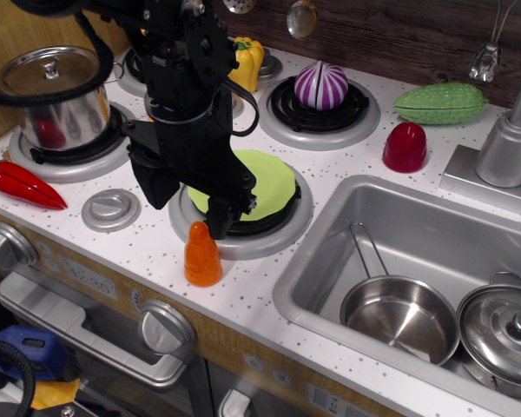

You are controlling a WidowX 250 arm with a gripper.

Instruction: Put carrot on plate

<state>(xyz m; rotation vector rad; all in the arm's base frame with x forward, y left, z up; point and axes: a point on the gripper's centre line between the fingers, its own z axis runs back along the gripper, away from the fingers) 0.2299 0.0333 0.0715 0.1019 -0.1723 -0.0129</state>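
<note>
Carrot [202,254] stands upright on the speckled surface [269,291], right against the front edge of the burner ring [269,239] holding the green plate [269,184]. End effector [219,228] hovers just above its tip; whether it's open or closed, I can't tell.

Glossy plastic carrot [202,256]; matt plate [273,182]; shiny metal sink [330,226]
</note>
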